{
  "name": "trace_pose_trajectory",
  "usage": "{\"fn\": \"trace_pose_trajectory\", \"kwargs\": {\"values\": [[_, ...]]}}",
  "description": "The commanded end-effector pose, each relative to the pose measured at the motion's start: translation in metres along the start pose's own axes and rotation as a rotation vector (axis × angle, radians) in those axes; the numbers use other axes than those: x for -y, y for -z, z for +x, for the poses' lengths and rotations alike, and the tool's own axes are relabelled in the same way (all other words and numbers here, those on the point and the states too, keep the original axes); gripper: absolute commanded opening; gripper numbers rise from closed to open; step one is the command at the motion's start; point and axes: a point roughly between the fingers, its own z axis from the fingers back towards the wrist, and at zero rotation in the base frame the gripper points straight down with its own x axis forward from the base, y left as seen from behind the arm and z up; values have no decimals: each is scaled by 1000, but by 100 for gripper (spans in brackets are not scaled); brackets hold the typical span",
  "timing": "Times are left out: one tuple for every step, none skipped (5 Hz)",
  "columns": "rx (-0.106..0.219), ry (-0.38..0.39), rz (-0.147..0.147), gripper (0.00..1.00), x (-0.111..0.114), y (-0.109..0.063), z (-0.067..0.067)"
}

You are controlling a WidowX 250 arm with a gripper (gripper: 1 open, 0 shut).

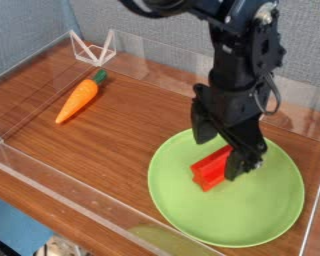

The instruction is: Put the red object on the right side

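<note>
At the far left of the desk a clear low wall runs along the near edge, and a small white wire stand sits at the back corner. Just below it lies an orange toy carrot, green top pointing toward the stand, with bare wood all around it. The middle of the desk is open wood between the carrot and a round green plate, which fills the right front area and reaches close to the near-right edge.

The black arm comes down from the top of the view and ends in the hand, which points straight down over the plate. Its fingers stand apart, one on each side of the upper part of the red object; whether they touch it cannot be told. The red object lies on the plate, slanting up to the right. Its far end is hidden behind the hand, so only its lower end shows. The arm's upper part is cut off by the top edge.
</note>
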Motion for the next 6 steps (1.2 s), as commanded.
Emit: {"fn": "trace_pose_trajectory", "kwargs": {"values": [[29,-52,22,100,-16,-9,18],[26,-74,14,100,-27,-4,9],[1,-87,9,100,-26,-3,-4],[2,-91,19,100,-24,-2,-5],[4,-191,61,100,-45,-18,-5],[16,-235,103,100,-70,-42,-10]]}}
